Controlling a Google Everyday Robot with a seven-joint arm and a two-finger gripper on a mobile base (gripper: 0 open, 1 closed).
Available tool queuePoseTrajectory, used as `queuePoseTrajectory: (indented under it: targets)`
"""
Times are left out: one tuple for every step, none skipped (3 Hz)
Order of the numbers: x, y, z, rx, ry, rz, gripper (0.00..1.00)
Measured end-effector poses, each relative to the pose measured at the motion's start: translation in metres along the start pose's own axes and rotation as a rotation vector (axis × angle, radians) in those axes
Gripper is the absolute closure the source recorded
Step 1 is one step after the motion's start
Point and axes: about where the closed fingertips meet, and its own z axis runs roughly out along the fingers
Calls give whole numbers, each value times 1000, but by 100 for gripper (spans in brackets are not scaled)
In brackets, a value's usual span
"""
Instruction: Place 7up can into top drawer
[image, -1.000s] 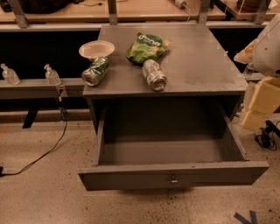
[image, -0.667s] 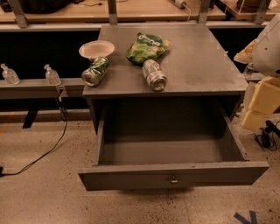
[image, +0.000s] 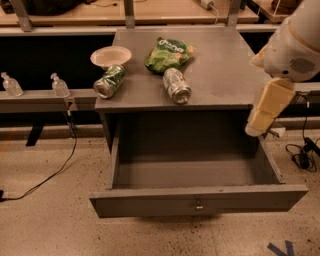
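7up can (image: 177, 85): on its side on worktop (image: 225, 75), touching snack bag (image: 167, 54). Top drawer (image: 150, 201): open. End effector (image: 265, 107): right of worktop, well apart; gripper open. Risk: can rolling if nudged; green can (image: 109, 81) grasped by mistake.

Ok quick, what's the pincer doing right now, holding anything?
Pincer: beside the cabinet's right edge, over the open top drawer's right wall; open, holding nothing. The 7up can lies on the cabinet top, untouched.
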Motion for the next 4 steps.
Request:
queuePoseTrajectory:
  targets:
    - [-25, -49, 40, -18, -58, 11, 0]
    - [-51, -95, 67, -18, -130, 57, 0]
    - [-66, -126, 90, -6, -173, 163, 0]
    - [-80, -153, 123, 10, -148, 376, 0]
